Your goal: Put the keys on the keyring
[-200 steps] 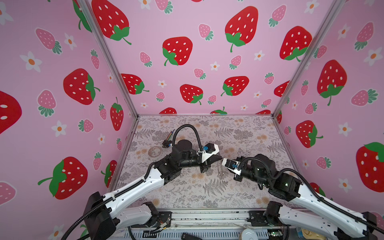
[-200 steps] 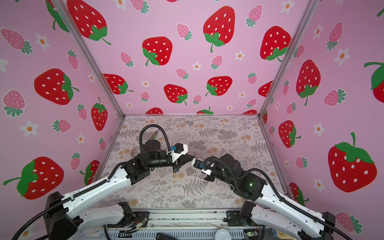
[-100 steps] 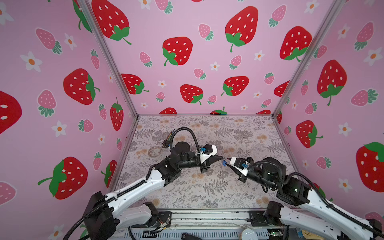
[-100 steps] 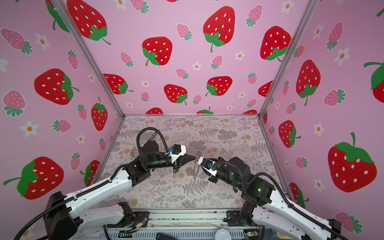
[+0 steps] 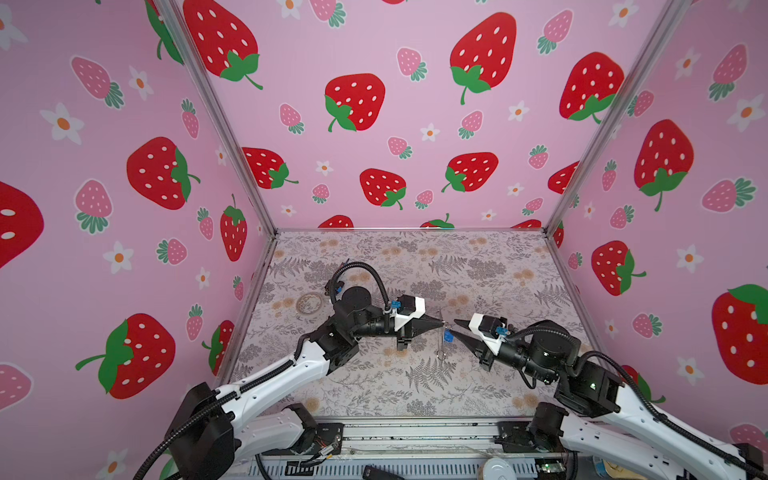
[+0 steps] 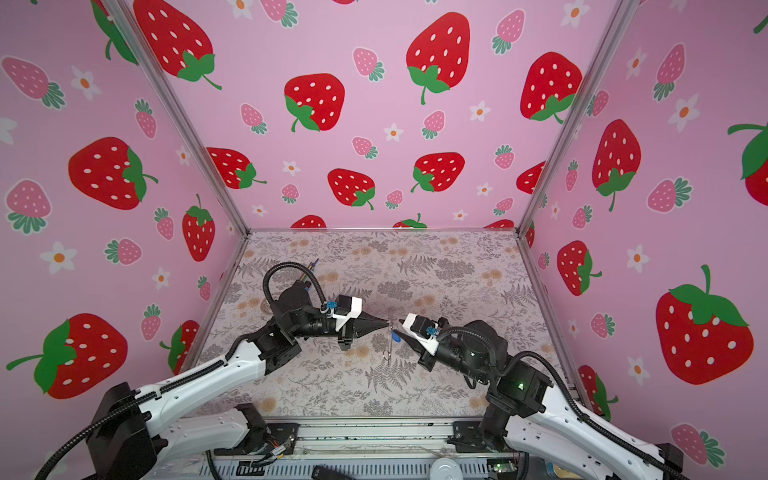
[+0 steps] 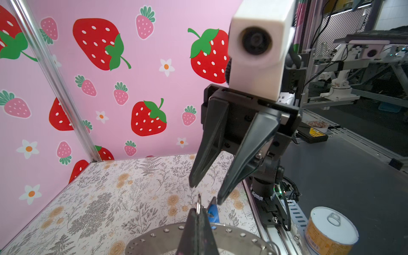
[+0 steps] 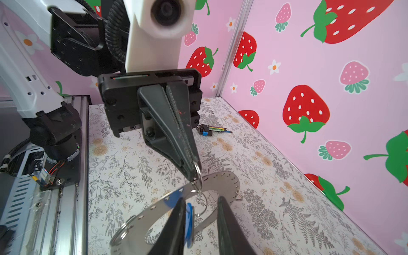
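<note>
Keys (image 8: 188, 217), blue tag showing, sit unclamped between the right tool's (image 8: 201, 198) partly spread jaws, just beside one finger. Keyring (image 8: 223, 178) dangles under the left tool (image 8: 193, 176), pinched tight on a small wire loop (image 8: 198, 171) at its rim.

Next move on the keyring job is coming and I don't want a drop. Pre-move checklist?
1. Left gripper fingers shut on the small wire ring: ok.
2. Keyring hanging from that wire ring, off the table: ok.
3. Right gripper fingers apart: ok.
4. Blue tag clamped by the right fingers: not ok. It sits in the gap against one finger.
5. Blue tag already threaded onto the keyring: cannot tell.
6. Plug lying apart from both grippers: ok.
</note>
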You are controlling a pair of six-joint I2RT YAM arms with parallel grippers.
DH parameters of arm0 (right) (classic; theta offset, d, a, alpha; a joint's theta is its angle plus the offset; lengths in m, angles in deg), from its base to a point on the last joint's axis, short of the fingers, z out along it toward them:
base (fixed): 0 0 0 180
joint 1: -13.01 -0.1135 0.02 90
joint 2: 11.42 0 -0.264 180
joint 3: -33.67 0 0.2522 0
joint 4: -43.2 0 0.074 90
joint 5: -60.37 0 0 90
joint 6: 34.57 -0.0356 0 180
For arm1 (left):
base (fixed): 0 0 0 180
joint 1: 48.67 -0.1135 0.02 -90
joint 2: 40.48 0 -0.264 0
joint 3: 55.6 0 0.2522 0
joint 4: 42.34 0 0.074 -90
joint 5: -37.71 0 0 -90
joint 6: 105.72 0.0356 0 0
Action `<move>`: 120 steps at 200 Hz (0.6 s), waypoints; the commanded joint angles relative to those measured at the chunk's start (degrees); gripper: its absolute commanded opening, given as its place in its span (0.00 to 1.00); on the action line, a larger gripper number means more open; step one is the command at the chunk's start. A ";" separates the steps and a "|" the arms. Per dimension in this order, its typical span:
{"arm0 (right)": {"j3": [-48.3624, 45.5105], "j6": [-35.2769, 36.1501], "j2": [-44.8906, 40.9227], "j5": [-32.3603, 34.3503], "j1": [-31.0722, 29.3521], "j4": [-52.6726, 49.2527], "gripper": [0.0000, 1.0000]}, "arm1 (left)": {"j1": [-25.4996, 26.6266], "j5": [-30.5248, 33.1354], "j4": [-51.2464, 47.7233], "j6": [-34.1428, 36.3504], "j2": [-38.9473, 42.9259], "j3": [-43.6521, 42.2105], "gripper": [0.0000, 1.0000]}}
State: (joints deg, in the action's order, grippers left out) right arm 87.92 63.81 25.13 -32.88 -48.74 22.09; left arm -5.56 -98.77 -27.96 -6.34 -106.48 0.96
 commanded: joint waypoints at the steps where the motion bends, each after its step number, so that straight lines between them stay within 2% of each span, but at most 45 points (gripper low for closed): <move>1: 2.56 -1.80 1.26 -1.91 -0.16 1.20 0.28 | -0.18 -3.61 0.66 2.13 0.99 2.11 0.00; 84: 0.31 -3.52 -0.33 -3.78 -0.13 4.19 0.25 | -0.22 -4.50 -2.54 4.43 2.62 2.26 0.00; 120: 0.12 -3.81 0.12 -4.75 -0.12 3.96 0.20 | -0.07 -4.67 -3.11 4.84 3.05 2.39 0.00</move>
State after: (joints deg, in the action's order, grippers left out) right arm 88.40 60.86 25.20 -35.96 -48.74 24.36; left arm -5.60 -101.79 -31.24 -2.62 -104.75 0.96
